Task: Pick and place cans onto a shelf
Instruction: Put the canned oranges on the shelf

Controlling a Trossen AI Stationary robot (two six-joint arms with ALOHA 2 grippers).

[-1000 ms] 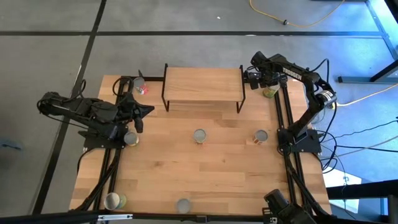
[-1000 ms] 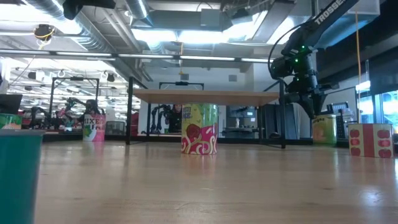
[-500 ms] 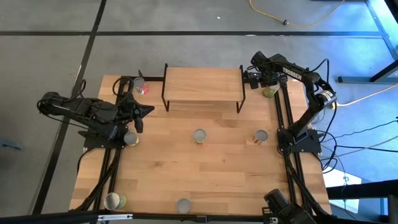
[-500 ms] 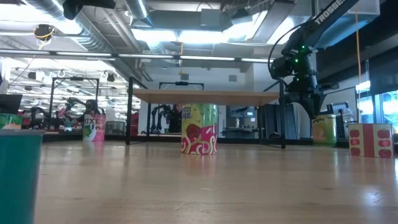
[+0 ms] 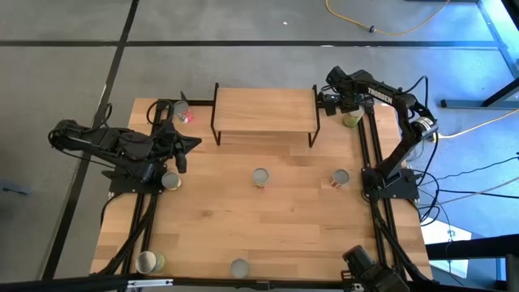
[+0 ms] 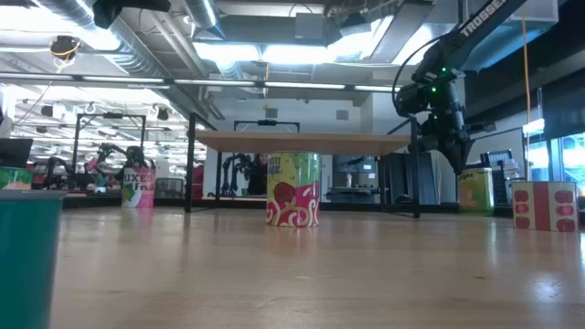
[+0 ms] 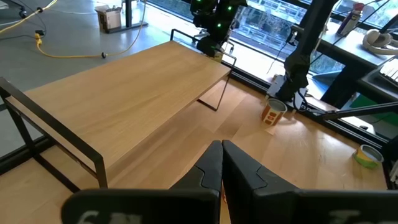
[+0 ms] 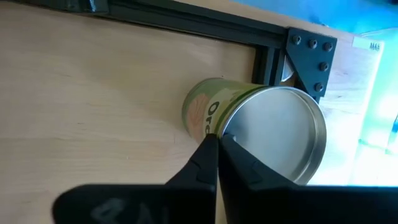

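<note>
The shelf [image 5: 264, 109] stands at the table's far middle with nothing on its board. A yellow-green can [image 5: 351, 120] stands upright at the far right corner. My right gripper [image 8: 217, 135] is shut and points steeply down at that can's top rim, on the shelf side, also in the low view [image 6: 456, 166]. Other cans stand at the far left [image 5: 184, 114], left [image 5: 171, 180], middle [image 5: 259, 177] and right [image 5: 340, 178]. My left gripper [image 7: 221, 152] hangs shut above the table's left side [image 5: 195, 144]. My right gripper comes from above, slanting down, and its shut fingertips [image 8: 211, 146] stand at the can's top rim [image 8: 231, 127]. Whether they touch the rim cannot be told. The can stands upright on the table.
Two more cans stand at the near edge [image 5: 147, 261] [image 5: 238, 267]. Black rails [image 5: 369, 154] run along the table's right side next to the yellow-green can, and the right arm's base [image 5: 391, 182] sits there. The bare wood between shelf and near edge holds only the middle cans.
My right gripper has shut its fingers at the rim of the yellow-green can without moving off; the can stands where it stood.
</note>
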